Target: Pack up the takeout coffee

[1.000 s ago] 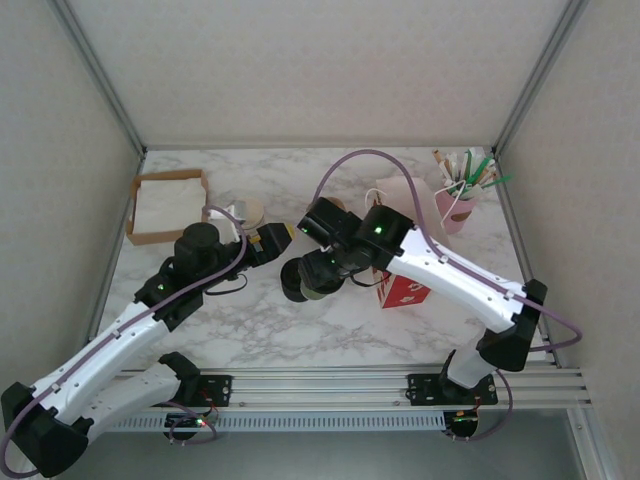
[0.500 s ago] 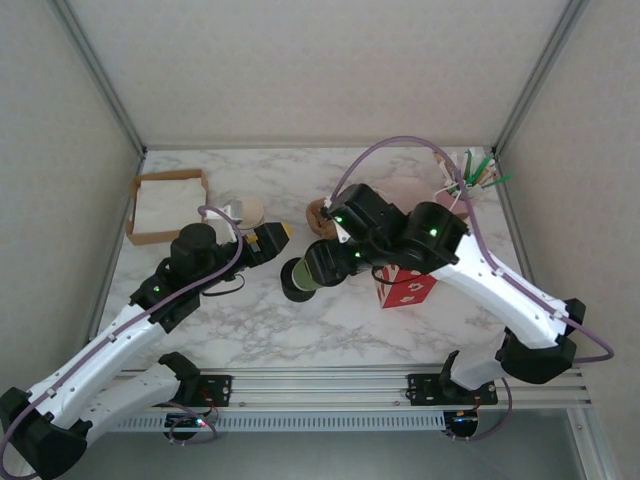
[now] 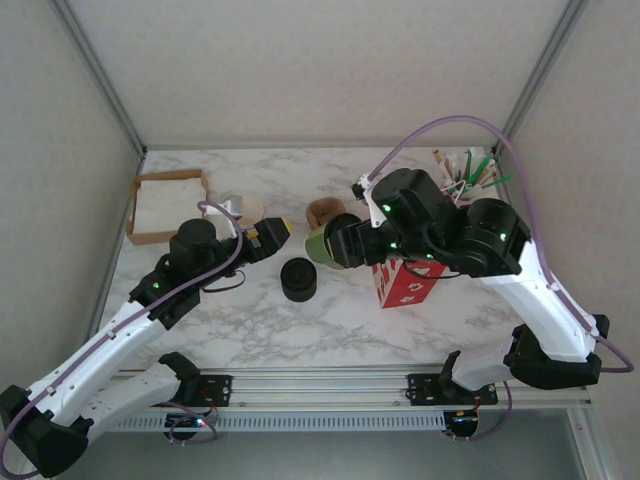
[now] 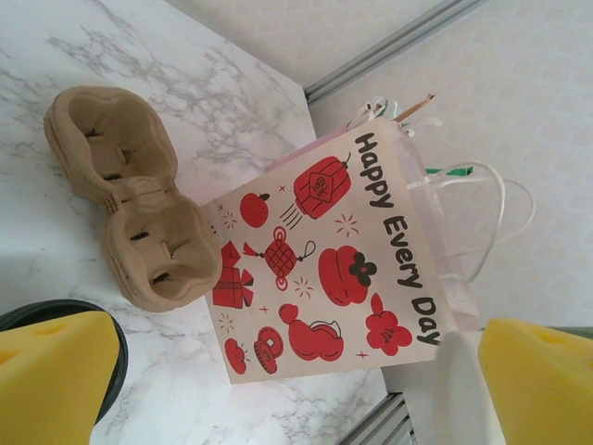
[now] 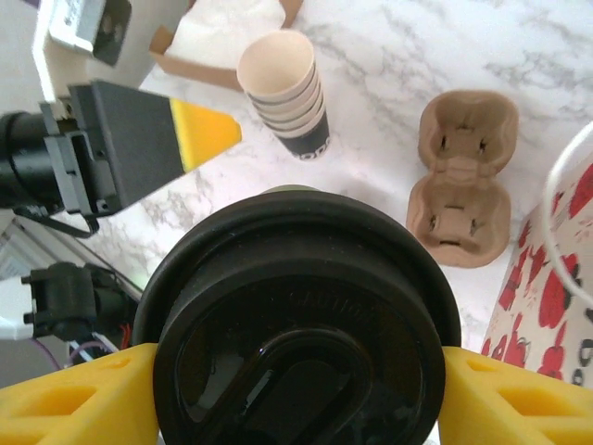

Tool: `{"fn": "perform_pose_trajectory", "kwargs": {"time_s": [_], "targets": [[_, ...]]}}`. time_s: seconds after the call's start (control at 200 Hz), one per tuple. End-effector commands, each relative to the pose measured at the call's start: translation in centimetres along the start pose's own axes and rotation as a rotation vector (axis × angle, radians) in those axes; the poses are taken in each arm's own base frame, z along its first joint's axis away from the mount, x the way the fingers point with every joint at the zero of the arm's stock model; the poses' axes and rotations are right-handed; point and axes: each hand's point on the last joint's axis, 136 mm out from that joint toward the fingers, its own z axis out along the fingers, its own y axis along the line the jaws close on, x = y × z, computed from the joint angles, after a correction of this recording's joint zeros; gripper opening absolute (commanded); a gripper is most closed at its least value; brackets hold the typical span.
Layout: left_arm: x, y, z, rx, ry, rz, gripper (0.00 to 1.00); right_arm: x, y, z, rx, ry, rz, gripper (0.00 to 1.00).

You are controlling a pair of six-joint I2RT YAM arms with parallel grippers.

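In the top view, a shallow cardboard tray of white napkins (image 3: 168,205) sat at the upper left of the marble tabletop (image 3: 260,325). To its right stood a stack of lidless paper cups (image 3: 246,210), with the left hand (image 3: 277,234) just beside it, its yellow-padded fingers spread wide and gripping nothing. Below and right of that hand, a squat black stack of lids (image 3: 298,279) rested on the tabletop. Near the middle of the frame, the takeout coffee (image 3: 319,246) was clamped in the right hand (image 3: 338,246), turned on its side above the tabletop, between the lids and the brown pulp cup carrier (image 3: 325,211). In the right wrist view, its black lid (image 5: 296,343) faced the camera with a yellow finger (image 5: 74,394) pressed against each side. Further right stood a red-and-white paper bag (image 3: 405,284), partly under the right arm. At the upper right, a pink cup of stirrers (image 3: 462,190) stood near the enclosure wall.
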Motion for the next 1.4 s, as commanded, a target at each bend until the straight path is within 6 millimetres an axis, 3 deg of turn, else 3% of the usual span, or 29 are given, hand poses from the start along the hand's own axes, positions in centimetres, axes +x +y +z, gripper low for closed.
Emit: {"fn": "perform_pose_trajectory", "kwargs": {"time_s": [0.0, 0.385, 0.651, 1.046, 1.392], "targets": [[-1.1, -1.3, -0.2, 0.034, -0.022, 0.026, 1.0, -1.4, -1.3, -2.5, 0.041, -0.086, -0.007, 0.7], [-0.9, -1.2, 0.5, 0.035, -0.005, 0.031, 1.0, -3.8, -4.6, -6.3, 0.17, -0.252, 0.029, 0.69], [-0.8, -1.2, 1.1, 0.036, 0.011, 0.032, 1.0, -4.0, -7.5, -8.8, 0.289, -0.332, 0.062, 0.7], [-0.6, -1.2, 2.0, 0.038, 0.029, 0.03, 1.0, -2.0, -12.1, -8.8, 0.531, -0.245, 0.11, 0.7], [-0.6, -1.2, 2.2, 0.041, 0.036, 0.028, 1.0, 0.7, -14.0, -6.9, 0.619, -0.053, 0.148, 0.7]]}}
